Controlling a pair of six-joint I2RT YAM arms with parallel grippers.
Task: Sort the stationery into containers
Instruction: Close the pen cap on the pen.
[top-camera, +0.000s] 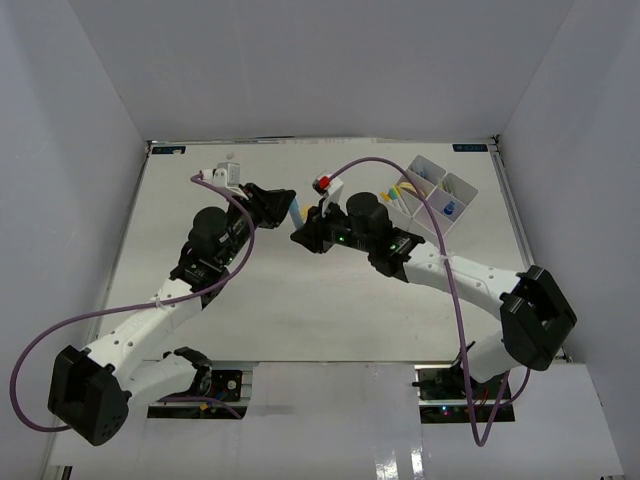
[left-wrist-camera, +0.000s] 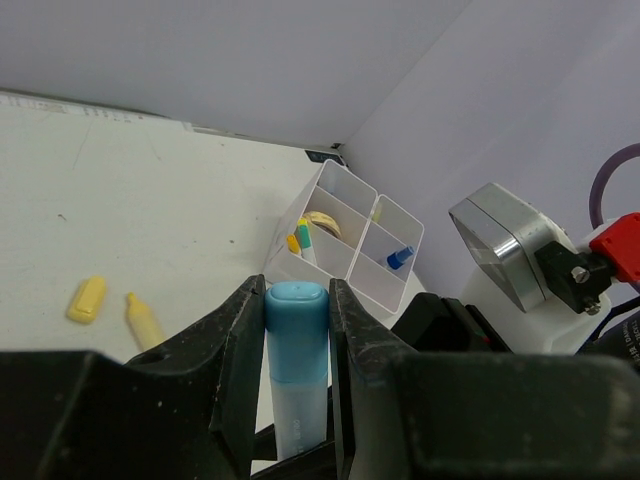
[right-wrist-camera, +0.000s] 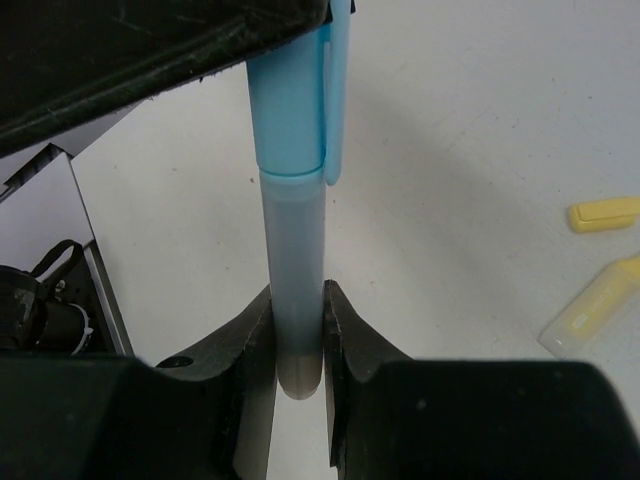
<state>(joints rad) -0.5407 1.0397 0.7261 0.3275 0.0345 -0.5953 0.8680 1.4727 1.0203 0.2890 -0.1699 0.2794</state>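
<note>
"Two grippers on one pen, top view?"
"Confirmed. Left gripper (top-camera: 281, 203) and right gripper (top-camera: 302, 236) meet above mid-table, with the blue-capped pen (top-camera: 296, 213) spanning between them. White tray (top-camera: 440, 190) sits toward the far right corner, well apart."
"Left wrist?"
"Left gripper (left-wrist-camera: 297, 300) pinches the pen (left-wrist-camera: 297, 340) at its cap. Beyond it is the tray (left-wrist-camera: 352, 238), with the rubber-band ring (left-wrist-camera: 322, 222) and the blue-capped bottle (left-wrist-camera: 399, 257) in separate compartments. Yellow cap (left-wrist-camera: 87, 299) and yellow marker (left-wrist-camera: 145, 320) lie loose on the table (left-wrist-camera: 150, 200), near each other, not touching."
"Right wrist?"
"Right gripper (right-wrist-camera: 297, 310) pinches the pen's (right-wrist-camera: 296, 230) pale barrel near its tail. The cap end runs up into the left gripper. Yellow cap (right-wrist-camera: 603, 213) and yellow marker (right-wrist-camera: 595, 305) lie on the table at right."
</note>
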